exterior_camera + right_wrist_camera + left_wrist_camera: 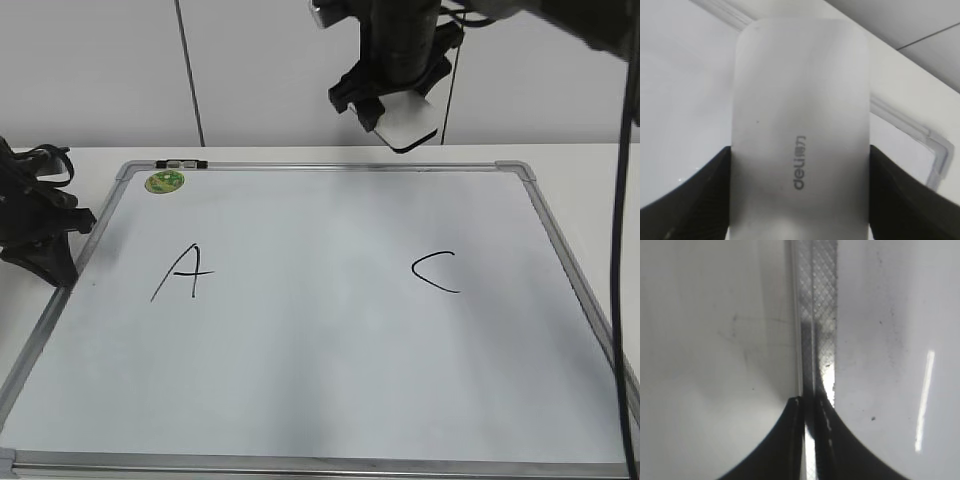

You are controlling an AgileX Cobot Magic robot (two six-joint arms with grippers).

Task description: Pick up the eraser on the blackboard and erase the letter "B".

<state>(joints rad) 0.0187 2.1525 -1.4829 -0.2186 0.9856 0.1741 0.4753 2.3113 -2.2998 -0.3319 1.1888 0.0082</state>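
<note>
The blackboard [300,380] is a white dry-erase board with a grey frame lying flat on the table. It bears a black "A" [183,271] and a black "C" [436,271]; no letter "B" shows between them. My right gripper [392,112] is shut on the white eraser [410,120] and holds it in the air above the board's far edge. In the right wrist view the eraser [800,135] fills the space between the jaws. My left gripper [50,262] rests shut at the board's left edge, over the frame [817,315].
A round green sticker [165,182] sits at the board's far left corner beside a small frame clip [181,163]. A black cable [625,250] hangs down the right side. White table surface [580,165] surrounds the board.
</note>
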